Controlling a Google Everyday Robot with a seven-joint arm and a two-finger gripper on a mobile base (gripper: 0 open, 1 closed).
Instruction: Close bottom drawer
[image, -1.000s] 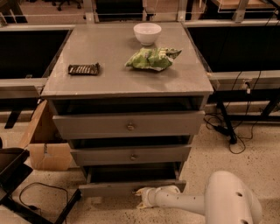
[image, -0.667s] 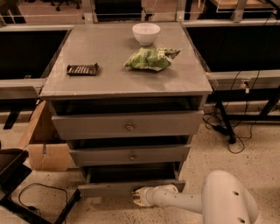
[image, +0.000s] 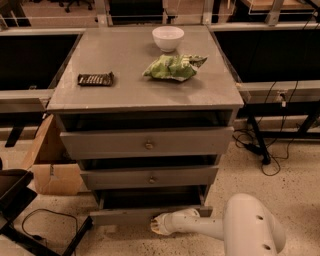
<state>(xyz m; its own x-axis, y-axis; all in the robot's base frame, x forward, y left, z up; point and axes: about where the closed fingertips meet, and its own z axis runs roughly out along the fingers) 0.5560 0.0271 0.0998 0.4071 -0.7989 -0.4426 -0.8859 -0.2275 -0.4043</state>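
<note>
At the 6 o'clock edge of the view, low on the floor, the pincer (image: 156, 225) sits at the end of a white arm (image: 250, 232) that reaches in from 4 o'clock. Its tip rests against, or just in front of, the front panel of the bottom drawer (image: 120, 216), close to the panel's middle. Whether the pincer is open or closed cannot be told from this angle, and nothing is seen held in it.

The bottom drawer is the lowest of three in the grey cabinet and stands pulled out toward 6 o'clock, with a dark gap showing above its slim front. The front's long axis runs from 9 to 3 o'clock, and its face points toward 6 o'clock. Its knob is not visible.

Above it, the middle drawer (image: 125, 178) and the top drawer (image: 110, 144) also stand partly out.

The counter (image: 125, 55) carries a white bowl (image: 168, 38) at 12 o'clock, a green bag (image: 172, 67) just below it, and a dark wrapped bar (image: 95, 79) toward 9 o'clock. A cardboard box (image: 52, 170) stands at the cabinet's 9 o'clock side.
</note>
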